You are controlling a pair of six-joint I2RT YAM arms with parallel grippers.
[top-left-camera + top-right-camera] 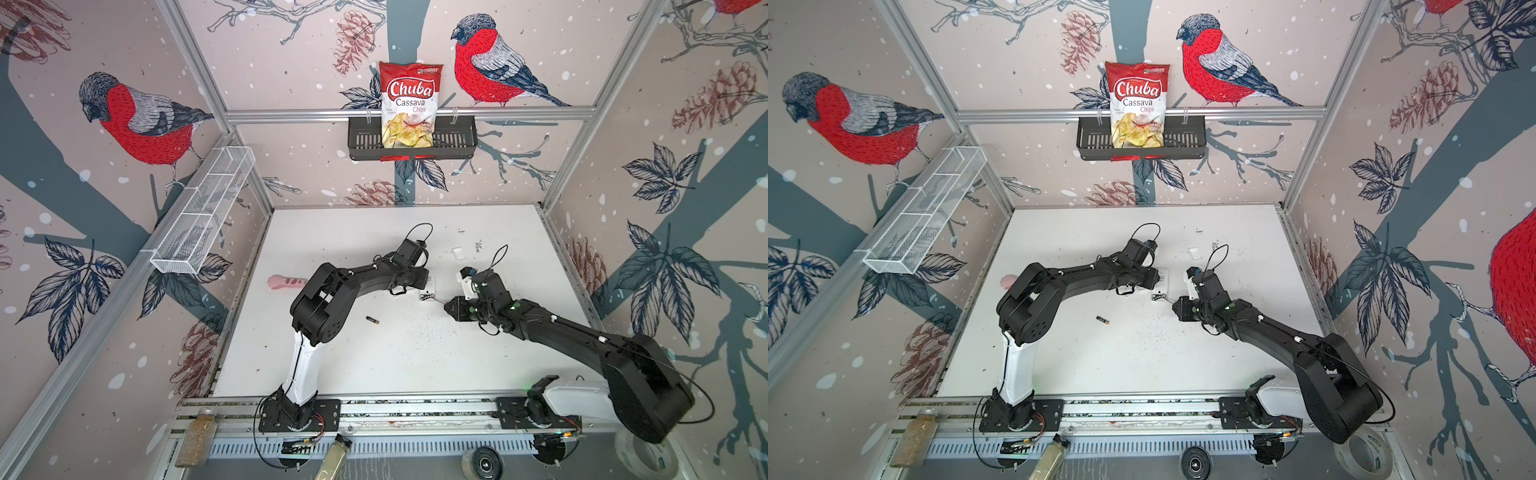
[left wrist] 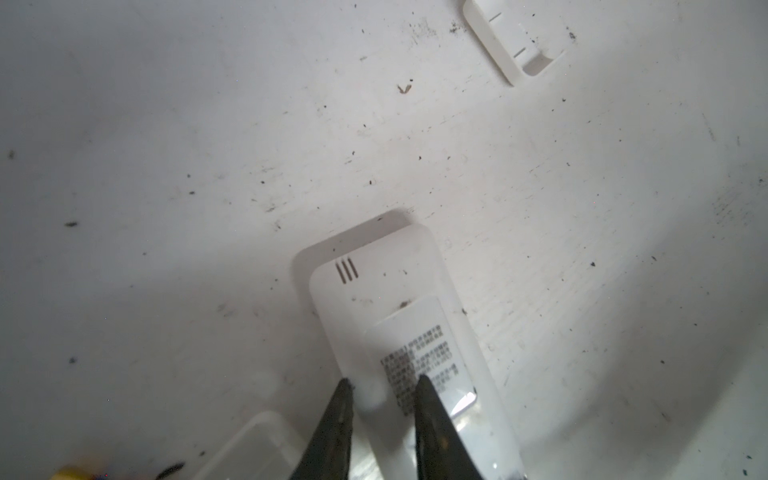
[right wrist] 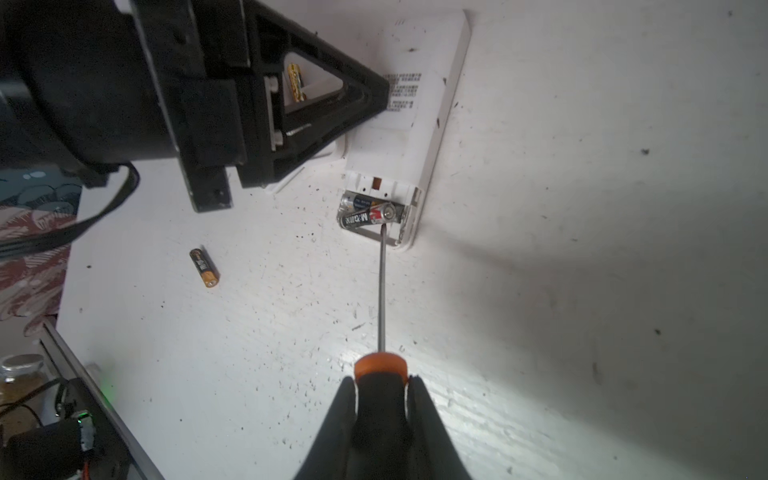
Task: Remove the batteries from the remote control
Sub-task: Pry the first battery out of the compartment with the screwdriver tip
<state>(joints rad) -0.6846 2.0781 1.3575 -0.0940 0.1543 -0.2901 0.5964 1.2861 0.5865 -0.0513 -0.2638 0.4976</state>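
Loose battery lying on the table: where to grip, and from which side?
Take the loose battery mid-body, coming straight down, jaws across its width. It lies flat on the table with both long sides clear; gripped end-on it would likely slip.

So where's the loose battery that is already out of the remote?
In both top views the loose battery lies alone on the white table near its middle, left of the remote and nearer the front edge.
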